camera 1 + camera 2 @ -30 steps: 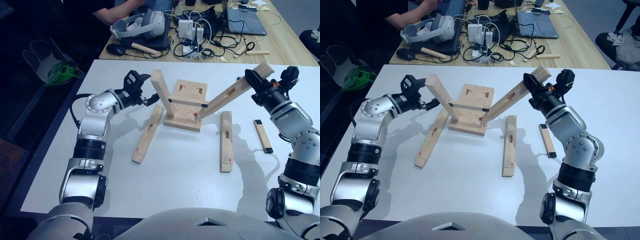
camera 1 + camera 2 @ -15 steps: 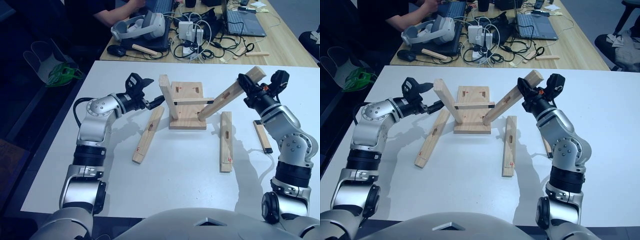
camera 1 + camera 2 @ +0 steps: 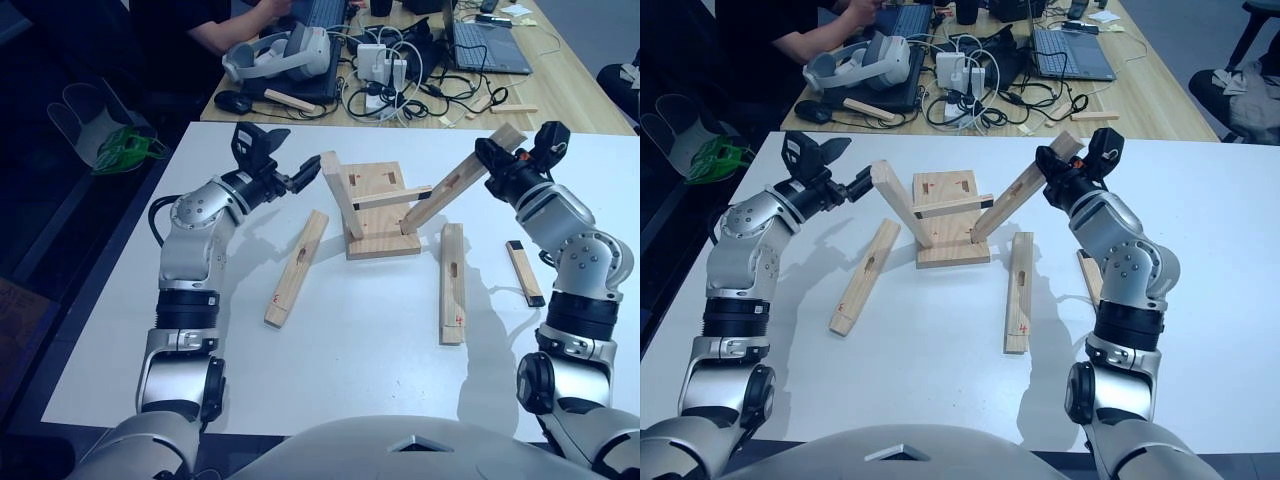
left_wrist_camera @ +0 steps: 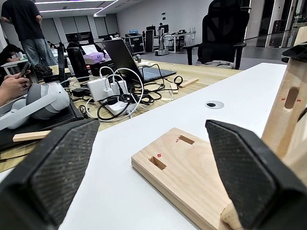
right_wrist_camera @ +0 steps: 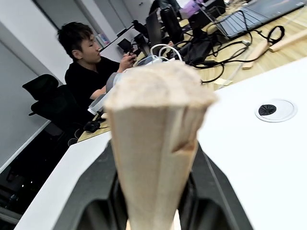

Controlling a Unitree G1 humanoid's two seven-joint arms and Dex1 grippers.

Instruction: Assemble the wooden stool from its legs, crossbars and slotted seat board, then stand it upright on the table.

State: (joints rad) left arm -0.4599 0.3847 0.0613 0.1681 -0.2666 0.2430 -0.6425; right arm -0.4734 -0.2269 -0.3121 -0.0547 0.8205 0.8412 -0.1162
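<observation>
Right gripper point(image 3: 500, 152) is clamped on the raised end of the tilted leg point(image 3: 448, 187), which is socketed in the seat board point(image 3: 383, 235) mid-table. Left gripper point(image 3: 290, 178) is held spread just beside the opposite leg point(image 3: 338, 195). Wood is judged stiff and light, best gripped at leg ends.

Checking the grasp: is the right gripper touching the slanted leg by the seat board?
Touching. The right wrist view shows the slanted leg pressed between the right gripper's dark fingers, with no gap on either side.
</observation>
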